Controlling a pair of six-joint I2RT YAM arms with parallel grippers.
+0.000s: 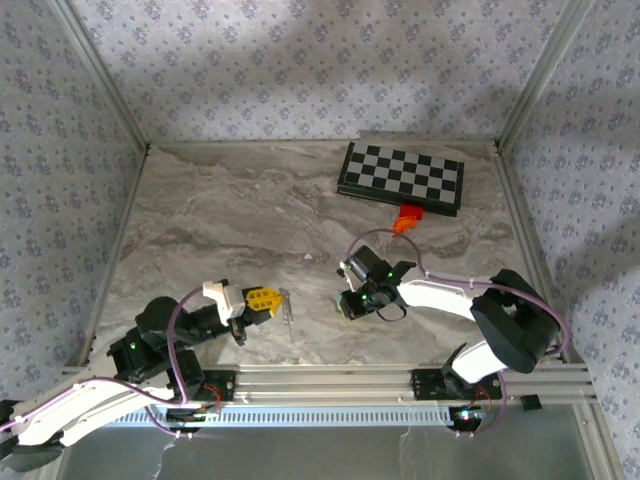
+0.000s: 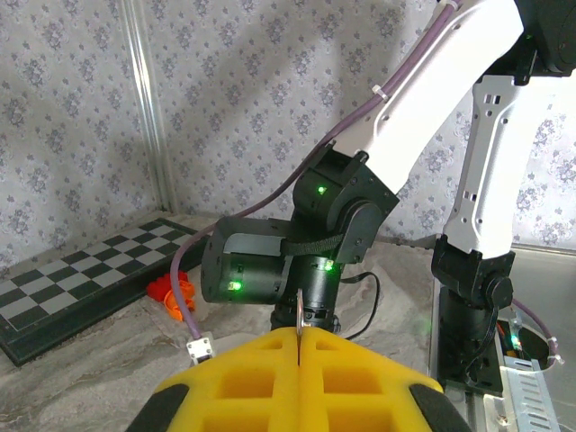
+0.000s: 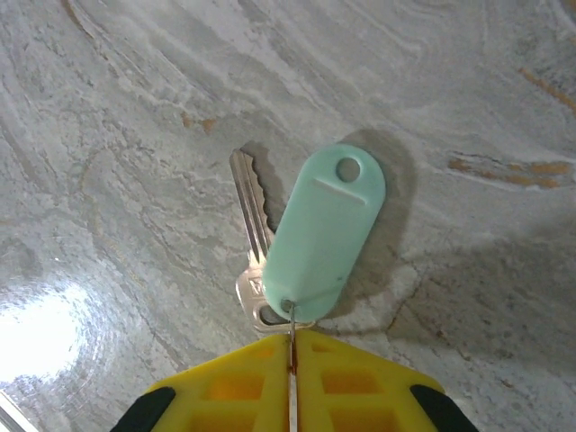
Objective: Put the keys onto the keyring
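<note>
Keyring [image 2: 299, 310] in left gripper [image 2: 299, 340] — right gripper [image 3: 292, 349] closing on key's wire loop

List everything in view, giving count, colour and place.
key: one, silver, flat on the table below the right gripper
tag: one, teal-green, overlapping the key's head
wire loop: one, thin metal, joining key and tag
keyring: one, pale metal, edge-on between the left pads
chessboard: one, black-and-white, far right
orange block: one, beside the chessboard's near edge
table: one, grey marbled
left gripper: yellow pads, shut on keyring
right gripper: yellow pads, closing on wire loop
</note>
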